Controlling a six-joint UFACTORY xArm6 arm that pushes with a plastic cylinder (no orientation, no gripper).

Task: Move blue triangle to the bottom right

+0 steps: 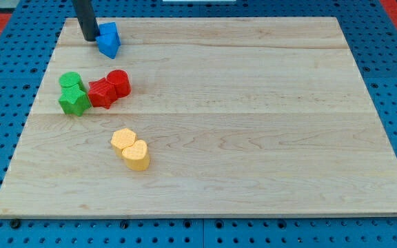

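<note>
The blue triangle (109,39) lies near the top left corner of the wooden board (253,117). My tip (90,39) stands just to the view's left of it, touching or almost touching its left side. The dark rod rises from there out of the view's top.
A green round block (70,82) and a green star block (74,101) sit at the left. A red star block (101,92) and a red round block (118,82) sit beside them. A yellow hexagon (123,140) and a yellow heart block (136,155) lie lower, left of centre.
</note>
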